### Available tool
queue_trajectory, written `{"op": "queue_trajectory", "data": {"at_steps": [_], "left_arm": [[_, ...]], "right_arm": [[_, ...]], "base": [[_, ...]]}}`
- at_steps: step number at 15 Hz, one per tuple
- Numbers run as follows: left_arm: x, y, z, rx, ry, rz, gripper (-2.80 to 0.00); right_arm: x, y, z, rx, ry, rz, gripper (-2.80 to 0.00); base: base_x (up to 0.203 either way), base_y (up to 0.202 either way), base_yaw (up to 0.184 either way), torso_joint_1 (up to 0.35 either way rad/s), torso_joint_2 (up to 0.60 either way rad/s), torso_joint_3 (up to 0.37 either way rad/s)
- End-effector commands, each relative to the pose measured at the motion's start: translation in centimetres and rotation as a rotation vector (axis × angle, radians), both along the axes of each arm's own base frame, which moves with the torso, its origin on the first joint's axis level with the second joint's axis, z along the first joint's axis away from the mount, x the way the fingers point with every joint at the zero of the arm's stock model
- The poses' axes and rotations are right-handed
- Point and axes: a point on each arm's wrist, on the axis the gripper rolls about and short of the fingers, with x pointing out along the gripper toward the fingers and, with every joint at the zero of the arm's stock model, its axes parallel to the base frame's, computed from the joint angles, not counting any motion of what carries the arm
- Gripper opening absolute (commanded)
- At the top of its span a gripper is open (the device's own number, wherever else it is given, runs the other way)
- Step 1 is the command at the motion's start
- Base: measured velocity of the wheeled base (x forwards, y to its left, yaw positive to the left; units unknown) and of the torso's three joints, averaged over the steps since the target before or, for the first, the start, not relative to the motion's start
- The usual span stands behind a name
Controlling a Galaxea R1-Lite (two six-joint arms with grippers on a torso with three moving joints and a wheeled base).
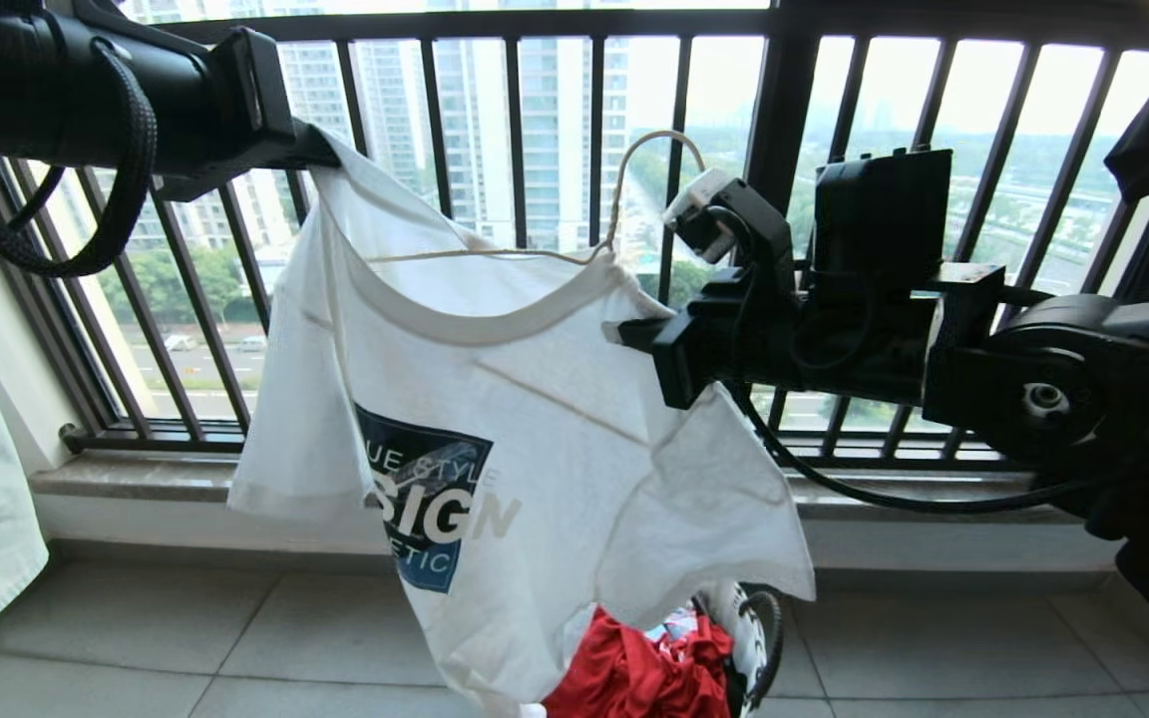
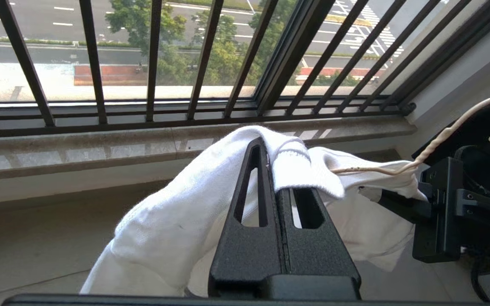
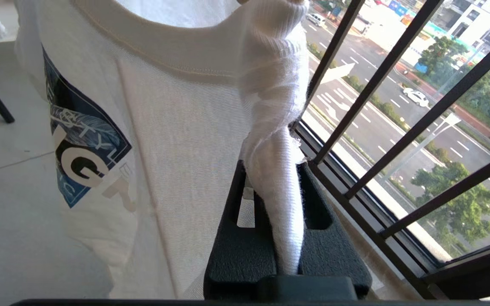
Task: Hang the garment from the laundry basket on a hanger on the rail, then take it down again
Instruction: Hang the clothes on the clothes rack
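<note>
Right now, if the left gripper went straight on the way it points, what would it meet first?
Probably the window railing. The left gripper, shut on the T-shirt, points toward the stone sill and the bars above it. Nothing else shows in that line, though depth is hard to judge.

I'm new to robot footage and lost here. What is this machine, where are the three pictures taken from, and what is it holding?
It is a two-armed robot facing a black barred window railing. One picture looks from its head; the other two look from cameras on each wrist, behind the fingers. Both arms hold up a white short-sleeved T-shirt with a dark blue chest print: the left pincer is shut on one shoulder, the right pincer on the other side near the collar. A thin cream-white wire hanger sits in the neck opening. On the tiled floor below stands a small woven basket holding red cloth.
</note>
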Motion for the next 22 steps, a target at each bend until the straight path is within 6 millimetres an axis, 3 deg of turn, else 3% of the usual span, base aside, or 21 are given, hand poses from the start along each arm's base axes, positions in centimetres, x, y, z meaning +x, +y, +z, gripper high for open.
{"op": "queue_trajectory", "data": {"at_steps": [1,4,8,13,17,22], "left_arm": [[1.6,-1.7,-0.4,0.013,0.008,-0.041,-2.8],[3.6,-3.6,-1.5,0.126,-0.026,-0.043,-2.8],[3.6,-4.8,-1.5,0.134,-0.065,-0.066,-2.8],[2.0,-6.0,-0.8,0.121,-0.084,-0.119,-2.8],[0.0,-6.9,-0.1,0.107,-0.1,-0.177,-2.8],[-0.7,-7.7,-0.5,0.121,-0.087,-0.183,-2.8]], "right_arm": [[0.9,0.7,-0.5,0.034,0.034,-0.004,-2.8],[0.7,0.9,-0.2,0.062,0.048,-0.001,-2.8],[0.0,2.1,0.7,0.143,0.102,0.029,-2.8],[-0.9,4.0,0.4,0.176,0.15,0.075,-2.8],[-0.9,4.2,1.1,0.239,0.19,0.073,-2.8],[-1.3,4.0,1.7,0.254,0.187,0.075,-2.8]], "base": [[0.0,0.0,0.0,0.0,0.0,0.0],[0.0,0.0,0.0,0.0,0.0,0.0],[0.0,0.0,0.0,0.0,0.0,0.0],[0.0,0.0,0.0,0.0,0.0,0.0],[0.0,0.0,0.0,0.0,0.0,0.0],[0.0,0.0,0.0,0.0,0.0,0.0]]}}
